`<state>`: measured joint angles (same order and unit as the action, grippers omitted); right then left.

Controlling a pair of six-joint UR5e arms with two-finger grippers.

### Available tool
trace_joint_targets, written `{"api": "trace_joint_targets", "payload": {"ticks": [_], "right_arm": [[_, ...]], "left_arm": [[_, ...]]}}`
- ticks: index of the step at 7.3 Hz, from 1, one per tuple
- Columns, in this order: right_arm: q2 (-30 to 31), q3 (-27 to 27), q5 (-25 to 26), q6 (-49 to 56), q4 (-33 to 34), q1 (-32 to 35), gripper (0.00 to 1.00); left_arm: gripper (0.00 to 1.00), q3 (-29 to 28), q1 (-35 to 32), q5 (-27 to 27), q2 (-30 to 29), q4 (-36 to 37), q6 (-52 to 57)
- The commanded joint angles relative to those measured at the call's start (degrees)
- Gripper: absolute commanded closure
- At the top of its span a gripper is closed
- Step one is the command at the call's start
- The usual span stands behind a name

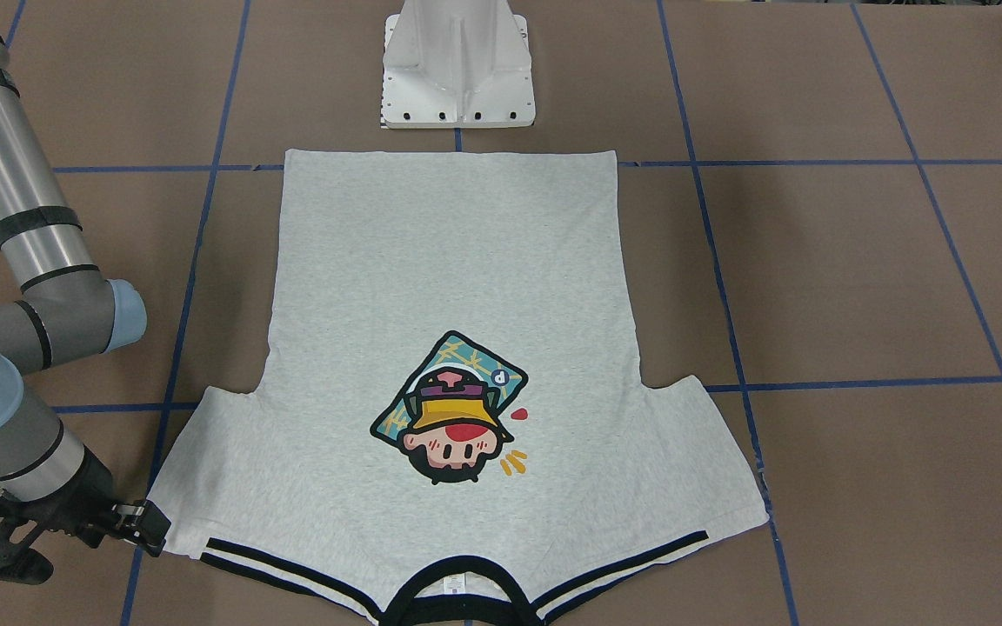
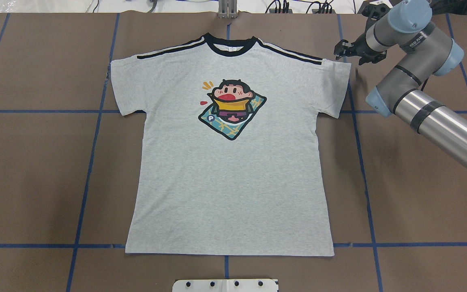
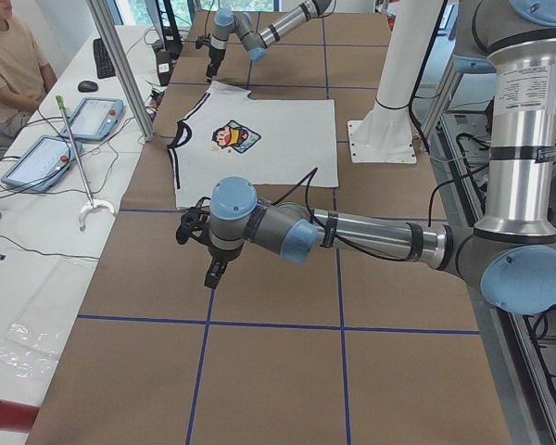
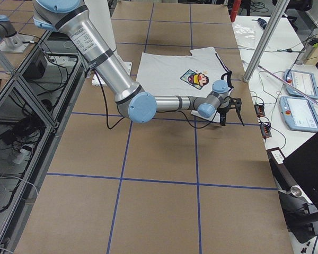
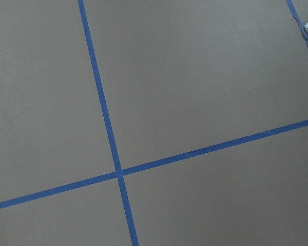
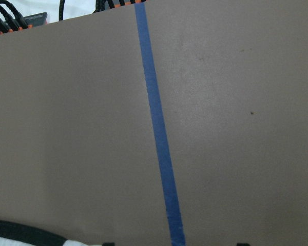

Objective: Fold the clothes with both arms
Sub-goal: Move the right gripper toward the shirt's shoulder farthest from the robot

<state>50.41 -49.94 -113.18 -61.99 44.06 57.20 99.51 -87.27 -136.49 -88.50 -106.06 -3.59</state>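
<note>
One shirt [image 2: 229,182] lies flat on the worktop [image 2: 420,202], collar away from the base [image 2: 225,285]. Your right pincer [image 2: 341,52], spread wide, sits just beside its sleeve [image 2: 335,87] corner; your left pincer [image 3: 213,272] is farther off, and you cannot tell its spread.

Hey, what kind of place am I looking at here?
Most likely a robotics lab or test cell: a paper-covered table gridded with blue tape, the right arm beside a T-shirt, and a teach pendant on a side bench.
</note>
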Motion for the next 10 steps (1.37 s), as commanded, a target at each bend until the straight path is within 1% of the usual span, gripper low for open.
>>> {"api": "trace_joint_targets", "payload": {"ticks": [1,2,3,4,5,6,7,8,9,10], "right_arm": [[0.5,0.1,0.0,0.0,0.0,-0.2,0.39],[0.5,0.1,0.0,0.0,-0.1,-0.2,0.42],[0.5,0.1,0.0,0.0,0.0,-0.2,0.62],[0.4,-0.1,-0.1,-0.1,-0.1,-0.2,0.90],[0.5,-0.3,-0.5,-0.1,-0.2,-0.2,1.00],[0.5,-1.1,-0.5,-0.1,-0.8,-0.2,1.00],[1.1,-4.2,-0.8,-0.4,-1.3,-0.1,1.00],[1.4,-8.8,-1.9,-5.0,-0.9,-0.2,1.00],[0.7,-12.3,-2.8,-10.1,-0.9,-3.1,1.00],[-1.3,-13.2,-2.8,-17.0,-0.6,-4.4,1.00]], "left_arm": [[0.00,0.2,0.0,0.0,0.0,0.0,0.0],[0.00,0.2,0.0,0.0,0.0,0.0,0.0],[0.00,0.2,0.0,0.0,0.0,0.0,0.0],[0.00,0.3,0.0,0.0,0.0,0.0,0.0],[0.00,0.3,0.0,0.0,0.0,0.0,0.0],[0.00,0.4,0.0,0.0,0.0,0.0,0.0],[0.00,0.5,0.0,-0.1,0.0,0.0,0.0],[0.00,1.0,0.0,-0.1,0.0,0.1,-0.1],[0.00,2.0,-0.1,-0.1,0.1,0.4,-0.1],[0.00,3.2,0.0,-0.1,1.2,0.4,-0.1]]}}
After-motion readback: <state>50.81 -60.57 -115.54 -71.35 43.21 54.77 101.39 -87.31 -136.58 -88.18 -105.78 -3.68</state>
